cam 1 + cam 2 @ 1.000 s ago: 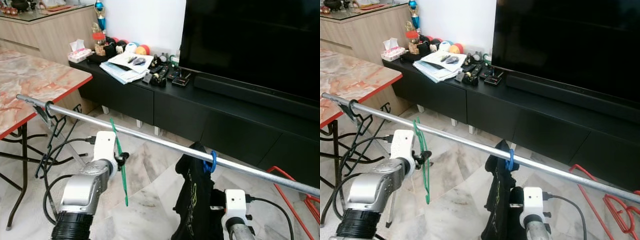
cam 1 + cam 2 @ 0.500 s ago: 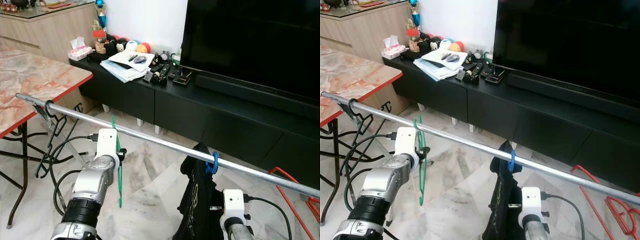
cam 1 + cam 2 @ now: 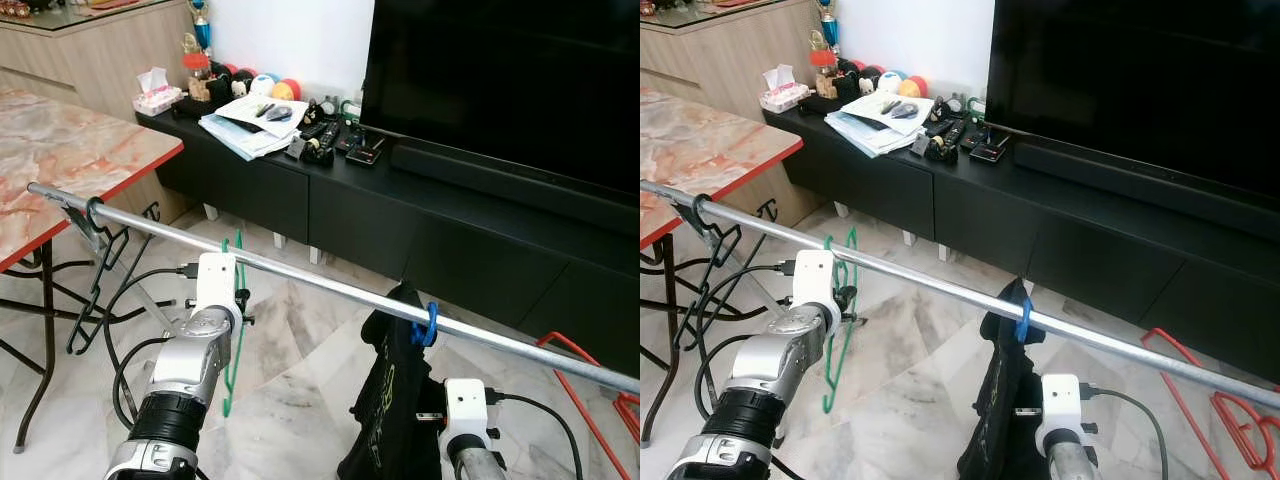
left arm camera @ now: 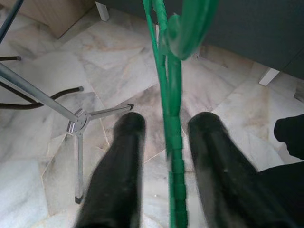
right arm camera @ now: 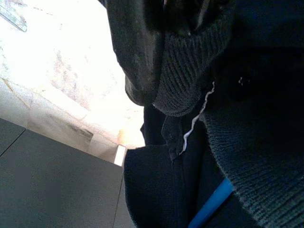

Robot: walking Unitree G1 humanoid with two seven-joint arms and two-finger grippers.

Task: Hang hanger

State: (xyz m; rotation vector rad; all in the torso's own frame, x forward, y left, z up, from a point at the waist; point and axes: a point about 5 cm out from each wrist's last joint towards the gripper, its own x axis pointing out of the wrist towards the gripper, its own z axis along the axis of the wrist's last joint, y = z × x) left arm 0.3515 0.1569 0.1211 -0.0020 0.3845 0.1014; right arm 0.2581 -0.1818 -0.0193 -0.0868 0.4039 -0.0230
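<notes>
Still near the steel rail (image 3: 330, 290), the left tool (image 4: 166, 156) is holding the green hanger (image 3: 235, 320) up so its hook is sitting at the rail, its fingers (image 4: 118, 175) standing slightly apart with the wire between them. Because that hold is looking loose, the hanger may be slipping or swinging off before seating. The right tool (image 5: 161, 61) is pressing into the black garment (image 3: 390, 400), fingers' state unclear.

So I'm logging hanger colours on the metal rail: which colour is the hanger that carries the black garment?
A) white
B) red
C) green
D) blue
D: the blue hanger hooks over the metal rail with the black garment draped from it, while the green hanger sits bare between the left tool's fingers.
</notes>
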